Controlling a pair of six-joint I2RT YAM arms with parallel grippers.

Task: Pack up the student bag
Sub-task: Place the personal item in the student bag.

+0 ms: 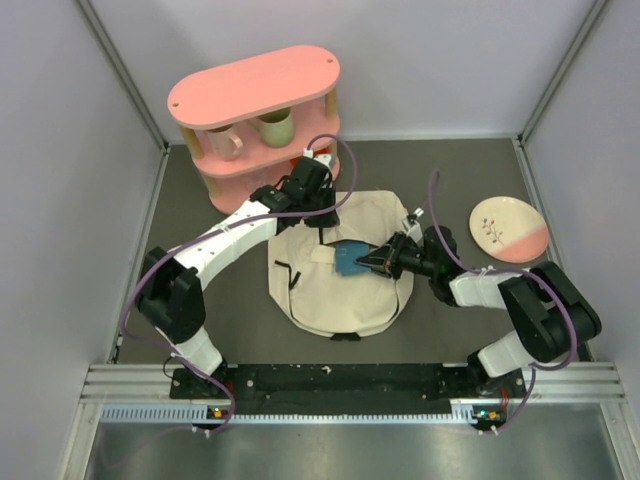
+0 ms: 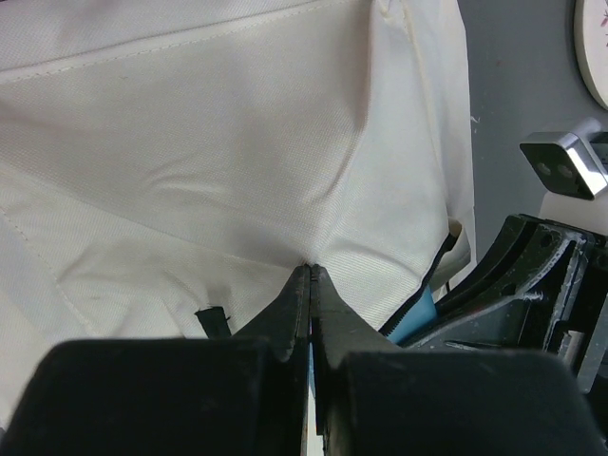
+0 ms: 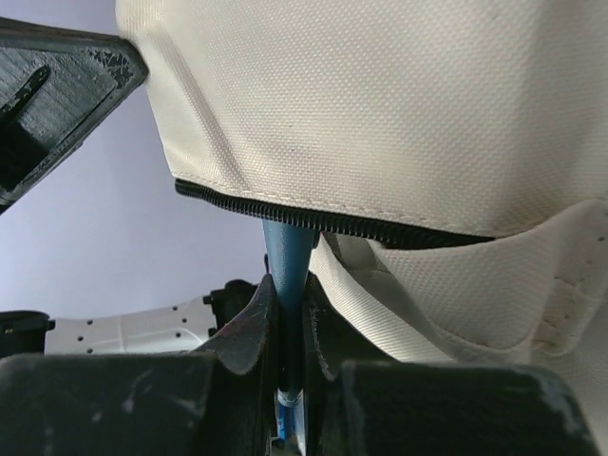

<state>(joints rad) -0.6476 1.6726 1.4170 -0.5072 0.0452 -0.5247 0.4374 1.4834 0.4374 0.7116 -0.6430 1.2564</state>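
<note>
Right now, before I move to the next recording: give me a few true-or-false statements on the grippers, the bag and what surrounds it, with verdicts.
1. The left gripper pinches the student bag fabric. True.
2. The right gripper holds something red. False: it grips a flat blue item at the bag's opening.
3. The plate lies on the bag. False: it sits on the table, apart, to the right.
4. A greenish cup stands inside the pink shelf. True.
</note>
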